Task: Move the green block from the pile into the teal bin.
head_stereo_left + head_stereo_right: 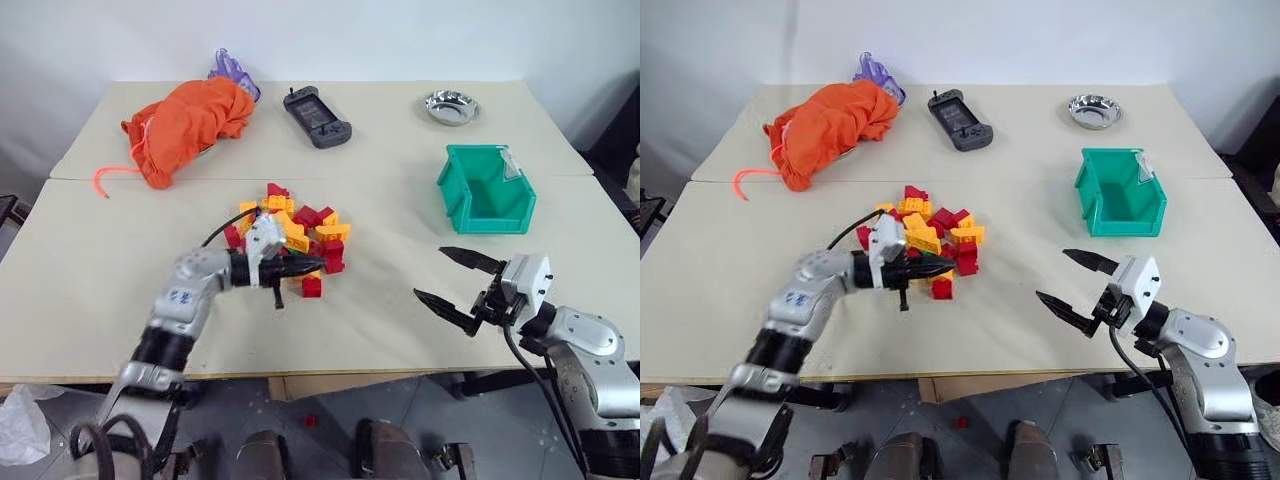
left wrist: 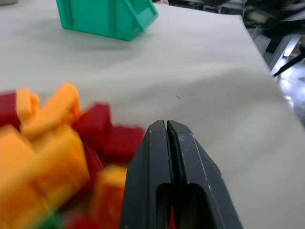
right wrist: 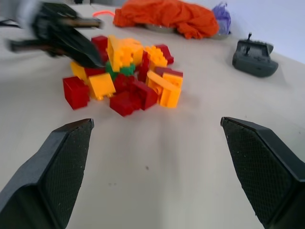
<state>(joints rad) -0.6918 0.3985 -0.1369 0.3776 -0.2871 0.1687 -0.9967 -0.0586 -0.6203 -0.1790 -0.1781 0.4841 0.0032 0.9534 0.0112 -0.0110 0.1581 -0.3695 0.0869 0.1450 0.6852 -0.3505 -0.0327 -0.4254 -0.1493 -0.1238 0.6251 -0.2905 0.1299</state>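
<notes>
The pile point(image 1: 292, 232) of red and yellow bricks lies mid-table. The green block point(image 3: 122, 70) sits low in the pile's middle, wedged among red and yellow bricks, and a sliver of it also shows in the left wrist view point(image 2: 48, 222). My left gripper point(image 1: 314, 268) is shut with nothing between its fingers point(image 2: 183, 157), its tips over the pile's near side. The teal bin point(image 1: 453, 182) stands empty at the right, open side up. Well apart from the pile, near the table's front right, my right gripper point(image 1: 429, 272) hangs open and empty, below the bin.
An orange cloth bundle point(image 1: 190, 120) with a purple item point(image 1: 233, 68) behind it lies at the back left. A dark handheld controller point(image 1: 317, 117) and a small metal bowl point(image 1: 451, 106) sit along the back. One red brick point(image 1: 309, 420) lies on the floor.
</notes>
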